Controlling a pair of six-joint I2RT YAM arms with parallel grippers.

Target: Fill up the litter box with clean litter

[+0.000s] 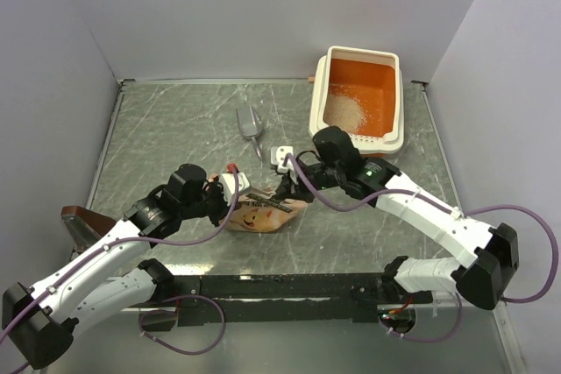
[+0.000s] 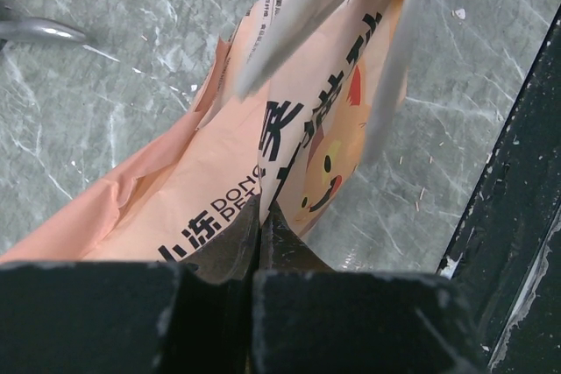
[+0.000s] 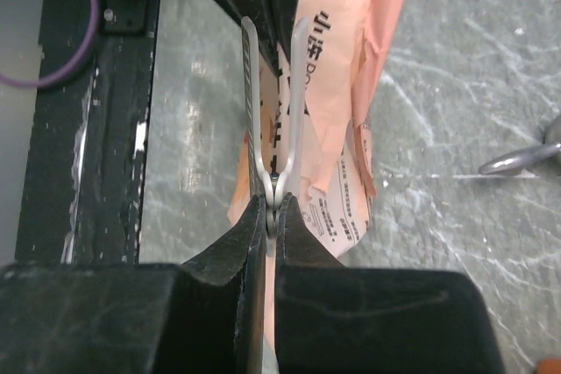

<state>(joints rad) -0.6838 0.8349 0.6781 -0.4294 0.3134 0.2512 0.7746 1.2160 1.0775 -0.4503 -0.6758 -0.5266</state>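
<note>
Pinches bag (image 1: pixel 263 215) tight in left gripper (image 2: pixel 263 216) and right gripper (image 3: pixel 273 203); litter box (image 1: pixel 317 102) at 1 o'clock, long axis 12-to-6, slotted end toward 6.

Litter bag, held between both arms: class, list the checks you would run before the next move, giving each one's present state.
1. Left gripper shut on the bag: ok.
2. Right gripper shut on the bag's pale strip: ok.
3. Bag above the litter box: not ok; it is low and apart from the box.
4. Litter box upright and open: ok; only a small patch of clean litter inside.
5. Scoop off the likely path: ok; it lies left of the box.
6. Bag mouth open for pouring: cannot tell.
</note>
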